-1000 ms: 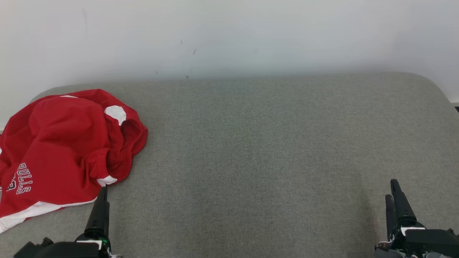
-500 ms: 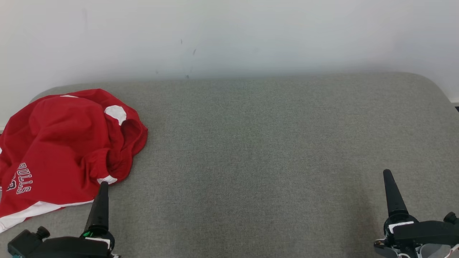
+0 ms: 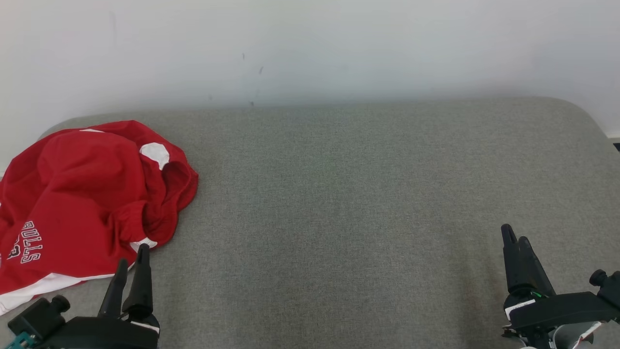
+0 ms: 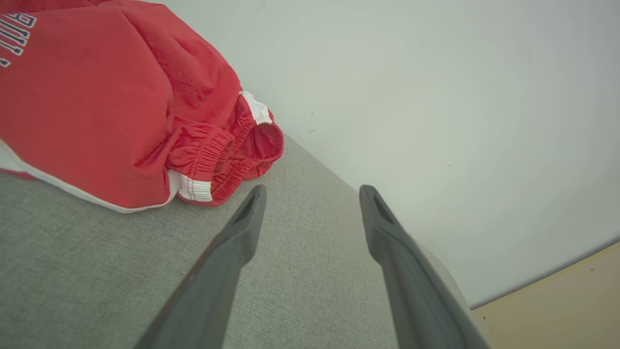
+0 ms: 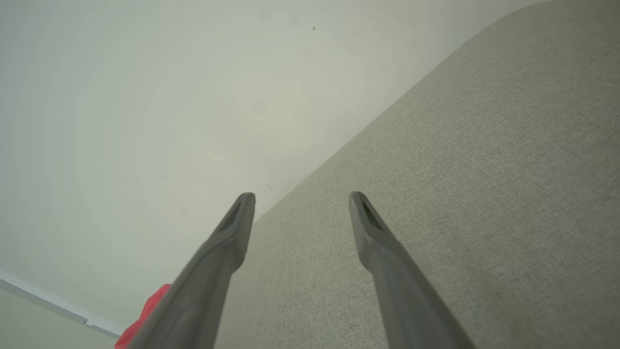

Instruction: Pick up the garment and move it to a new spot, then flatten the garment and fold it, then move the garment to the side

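Found red garment (image 3: 82, 203) heaped and crumpled at left end of grey cushion (image 3: 339, 194), close under white wall (image 3: 310, 48). Noted elastic waistband and white trim bunched on its near right edge, and lettering on its left part. Not yet lifted, flattened or folded.

Located left gripper (image 3: 131, 257) just beside that near right edge, aimed at the bunched waistband but apart from the cloth. Confirmed in left wrist view as spread and holding nothing. Located right gripper (image 3: 513, 234) well apart from garment, low over bare cushion at the right. Confirmed in right wrist view as likewise spread and empty.

Judged as first step: the reach for pickup, with no grasp made. Assessed task as barely begun.

For the next move, recommend advancing left gripper into the waistband fold and closing on a thick bunch, not on a single loose layer. Expect limp cloth to drag and unroll when raised. Advise lifting clear before carrying toward the open middle of cushion. Advise bringing right gripper across for a second hold before flattening.
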`<state>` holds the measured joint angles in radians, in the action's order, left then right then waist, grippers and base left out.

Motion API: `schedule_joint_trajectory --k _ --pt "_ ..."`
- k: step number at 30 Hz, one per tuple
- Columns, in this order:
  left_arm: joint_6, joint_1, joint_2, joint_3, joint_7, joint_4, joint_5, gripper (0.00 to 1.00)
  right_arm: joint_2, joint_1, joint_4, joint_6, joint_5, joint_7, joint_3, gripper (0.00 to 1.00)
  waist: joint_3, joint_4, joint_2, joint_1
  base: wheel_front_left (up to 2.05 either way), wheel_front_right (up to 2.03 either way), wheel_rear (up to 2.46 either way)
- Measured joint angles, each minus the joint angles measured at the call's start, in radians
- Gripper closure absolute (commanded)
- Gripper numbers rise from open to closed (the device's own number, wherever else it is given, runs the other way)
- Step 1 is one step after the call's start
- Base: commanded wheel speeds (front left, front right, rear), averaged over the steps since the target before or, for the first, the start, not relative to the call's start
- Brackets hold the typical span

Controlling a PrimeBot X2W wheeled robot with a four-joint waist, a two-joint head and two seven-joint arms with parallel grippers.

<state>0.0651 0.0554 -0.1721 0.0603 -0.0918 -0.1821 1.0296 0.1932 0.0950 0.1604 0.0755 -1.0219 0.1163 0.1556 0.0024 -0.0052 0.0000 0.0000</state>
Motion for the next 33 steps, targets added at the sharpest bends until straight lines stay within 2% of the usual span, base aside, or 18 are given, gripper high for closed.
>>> schedule_joint_trajectory --k 5,20,33 --pt "-0.023 0.002 -0.017 0.02 -0.024 0.004 -0.105 0.0 0.014 0.009 -0.017 -0.015 0.102 0.018 0.024 0.0 0.0 -0.002 0.0 0.0 0.0 0.0 0.0" --pt "-0.057 0.004 -0.04 0.05 -0.079 0.042 -0.312 0.0 0.039 0.019 -0.058 -0.041 0.322 0.063 0.066 0.0 0.0 -0.003 0.0 0.0 0.0 0.0 0.0" --pt "-0.067 0.004 -0.053 0.061 -0.121 0.072 -0.474 0.0 0.05 0.019 -0.092 -0.049 0.481 0.1 0.096 0.0 -0.001 -0.002 0.0 0.0 0.0 0.0 0.0"
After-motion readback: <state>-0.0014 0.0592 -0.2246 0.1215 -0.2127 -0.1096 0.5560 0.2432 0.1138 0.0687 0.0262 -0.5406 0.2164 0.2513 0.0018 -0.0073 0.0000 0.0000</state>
